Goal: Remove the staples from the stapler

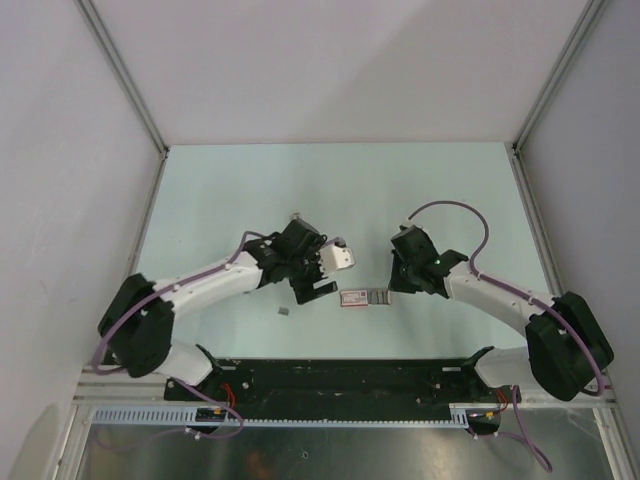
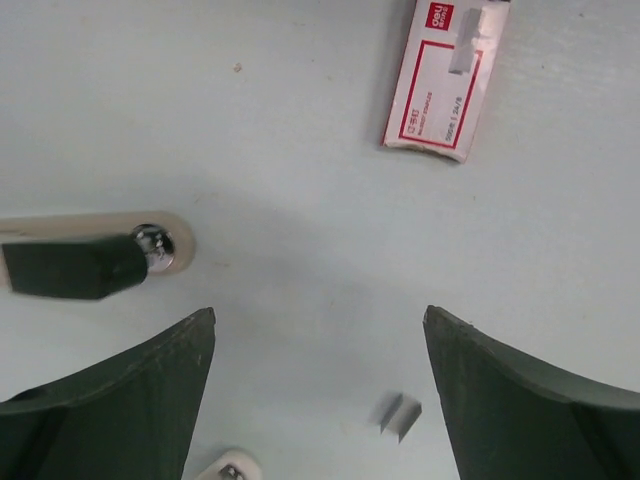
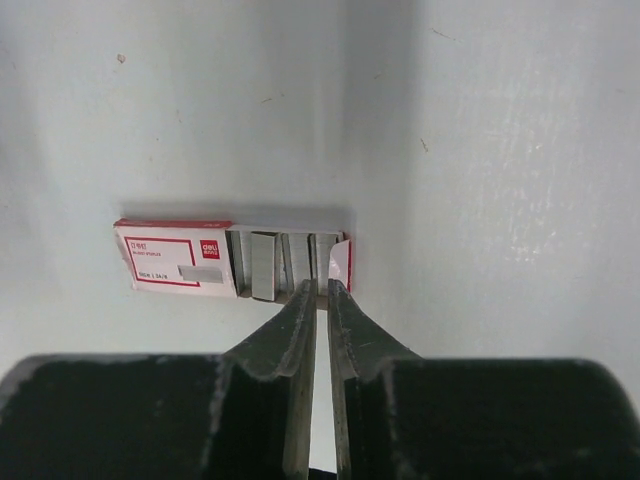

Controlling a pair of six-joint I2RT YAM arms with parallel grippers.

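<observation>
The stapler is a slim dark bar with a silvery knob and a pale end. It lies on the table, left of my left gripper's fingers and apart from them. A tiny silvery strip of staples rests on the table between those fingers, closer to the right one. In the top view the same staples sit below the left arm's wrist. My left gripper is wide open above the table and holds nothing. My right gripper is shut, with its tips at the near edge of the box's open end.
A flat red-and-white box lies between the two arms, and its slid-out grey section holds several staple strips. Grey walls enclose the pale table at the back and both sides.
</observation>
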